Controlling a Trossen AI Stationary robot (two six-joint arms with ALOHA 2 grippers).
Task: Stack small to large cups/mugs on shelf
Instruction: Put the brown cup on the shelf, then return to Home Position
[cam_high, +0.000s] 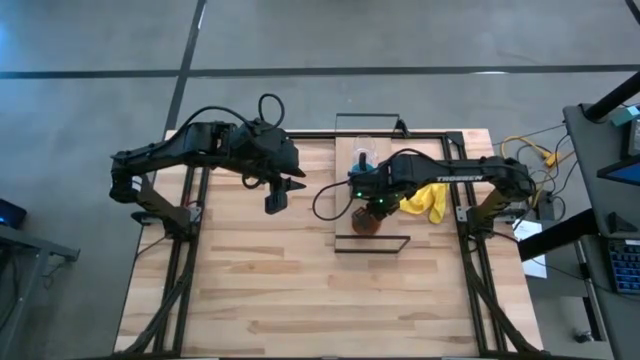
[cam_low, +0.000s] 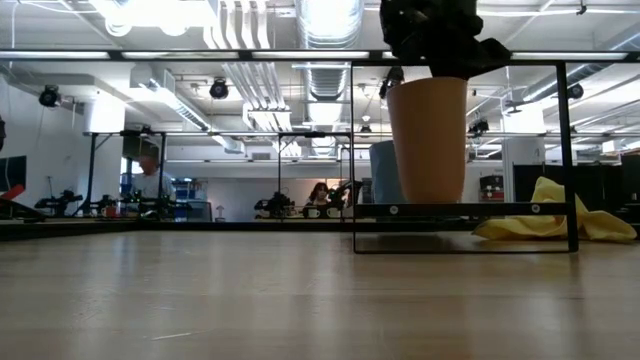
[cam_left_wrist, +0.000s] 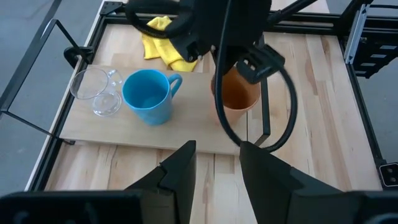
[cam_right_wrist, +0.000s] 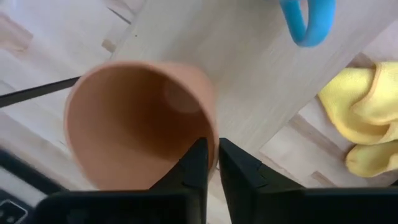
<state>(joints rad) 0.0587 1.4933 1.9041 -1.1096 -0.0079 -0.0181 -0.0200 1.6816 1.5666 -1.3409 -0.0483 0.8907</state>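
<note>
The right end effector pinches the rim of the brown-orange cup with its fingers nearly closed, 1 inside and 1 outside the wall, and the low view shows the cup's base at or barely above the shelf. That thin grip on 1 side is the risk: the cup could tip or swing if it is let go before it sits flat, and it stands near the shelf's black wire frame, which it could knock. On the shelf board, the tall tapered brown-orange cup sits at 1 end, the light-blue mug with its handle toward that cup stands in the middle, and the tiny clear glass cup is at the other end, beside the mug. The left end effector waits over the worktop, well apart from the shelf, fingers spread.
</note>
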